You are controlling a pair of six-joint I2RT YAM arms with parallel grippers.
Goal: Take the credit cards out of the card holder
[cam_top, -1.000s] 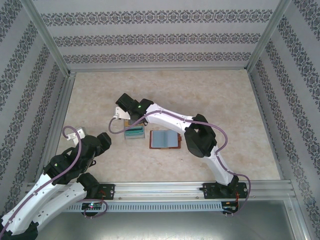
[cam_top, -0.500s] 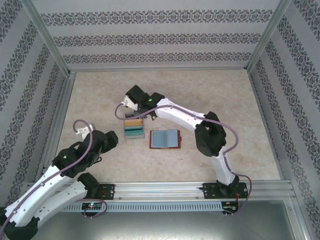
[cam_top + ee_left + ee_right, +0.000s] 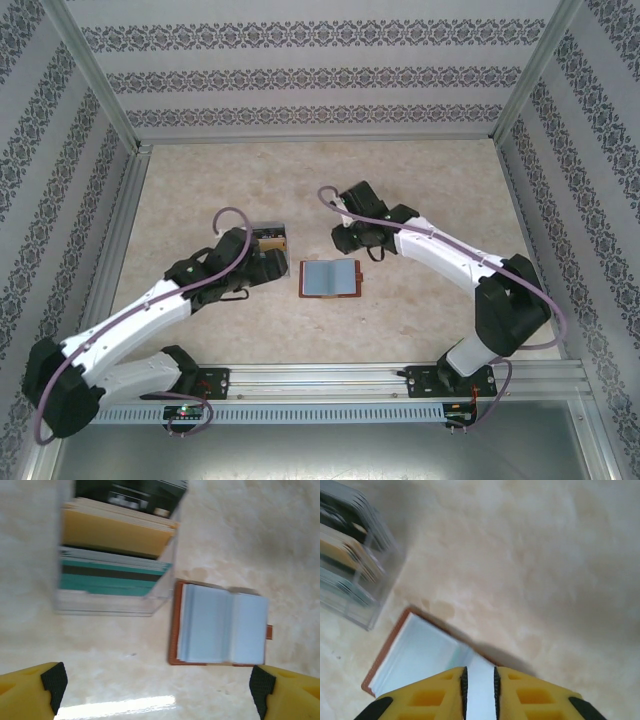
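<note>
Card holder point(image 3: 330, 278) spread open, flat on desk point(image 3: 430, 180), between both tools, long axis left-right. Credit cards point(image 3: 205, 625) seated inside, we think; view blurred. Left tool point(image 3: 157, 680) wide apart, beside clear tray point(image 3: 107, 605) holding teal, tan cards. Right tool point(image 3: 479, 685) nearly together, seemingly empty, nearer, just above holder.

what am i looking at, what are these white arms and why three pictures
Two robot arms are bolted to the near edge of a table. One picture looks down from above; the other two come from cameras on each wrist, so the yellow tips are that arm's jaws. On the table lie an open brown card holder with pale sleeves inside, and a clear tray of teal, tan and dark cards. The left arm has its jaws wide open and empty. The right arm has its jaws nearly closed near the holder; nothing is clearly gripped.
</note>
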